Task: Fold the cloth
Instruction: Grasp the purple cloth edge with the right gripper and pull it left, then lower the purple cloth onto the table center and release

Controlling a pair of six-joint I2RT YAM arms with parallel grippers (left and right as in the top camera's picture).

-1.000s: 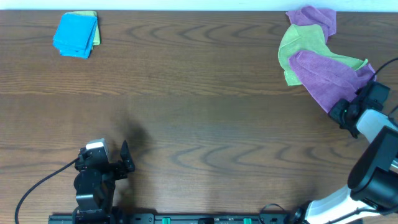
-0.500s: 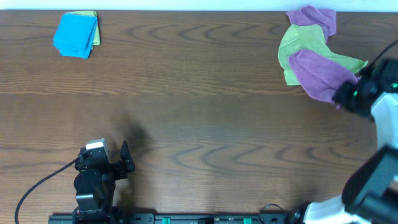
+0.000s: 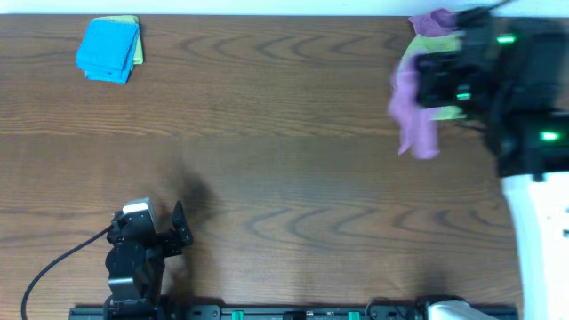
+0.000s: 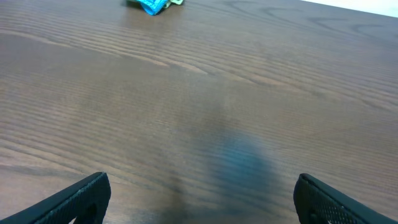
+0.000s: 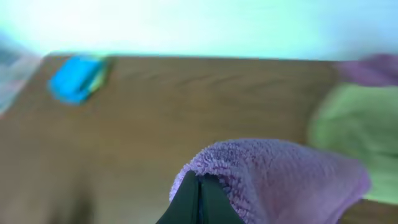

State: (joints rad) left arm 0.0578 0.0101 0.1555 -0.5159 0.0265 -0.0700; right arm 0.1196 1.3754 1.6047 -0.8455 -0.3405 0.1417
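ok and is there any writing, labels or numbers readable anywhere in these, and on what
None can be read in any view.
The cloth, pinched in the right claw, shows no tag or print.
The blue cloth is plain.
The green lights on the right arm are blurred glowing spots, not signs.

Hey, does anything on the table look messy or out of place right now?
Yes, at the far right. The cloth hangs bunched from the right gripper, which is pinched shut on one edge of it, beside a crumpled lime-green cloth and another rumpled purple cloth. The blue cloth at far left lies neatly folded.
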